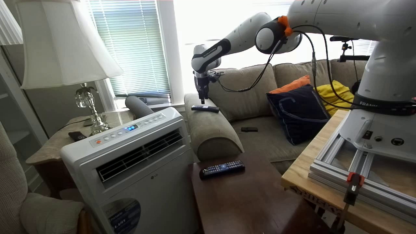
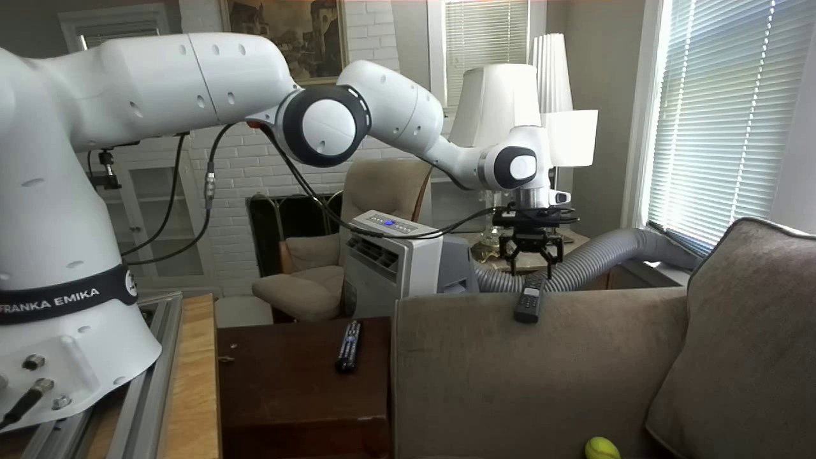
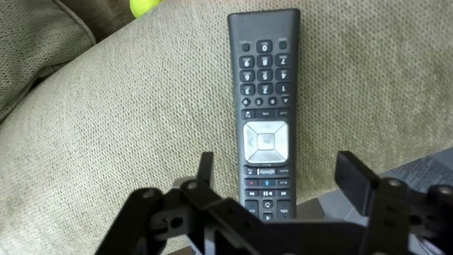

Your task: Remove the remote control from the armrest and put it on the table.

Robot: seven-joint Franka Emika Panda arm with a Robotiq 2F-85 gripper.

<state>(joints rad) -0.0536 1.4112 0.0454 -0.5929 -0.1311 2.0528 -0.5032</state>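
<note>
Hovering black 2-fingered gripper (image 2: 531, 271): pointing down at the end of the white robot arm (image 2: 398, 111); its 2 fingers (image 3: 355, 184) stand well apart.
Wide rounded tan-beige upholstered armrest (image 1: 214, 130): below the gripper; the fingertips do not touch its fabric.
Slim black bar-shaped remote control (image 3: 263, 113): resting face up on top of the armrest in both exterior views; in the wrist view it runs between the 2 fingers, a gap on each side, number keys (image 3: 264, 68) away from the gripper, opposite end hidden behind it, silvery square pad (image 3: 266, 141) between.
Low dark-brown wooden worktop (image 1: 253, 198): just beside the armrest, carrying a black button-covered remote (image 1: 214, 171) with a round blue centre.
Tan fabric sofa seat (image 1: 266, 146): bearing a small dark bar-shaped object (image 1: 249, 129) and, near it, a navy square pillow (image 1: 294, 112).
Yellow-green ball (image 2: 601, 448): low beside the armrest in an exterior view, at the top edge in the wrist view.
White boxy air conditioner (image 1: 159, 185): near the worktop, its display lit blue.
White-shaded lamp (image 1: 65, 48): near the air conditioner in both exterior views.
</note>
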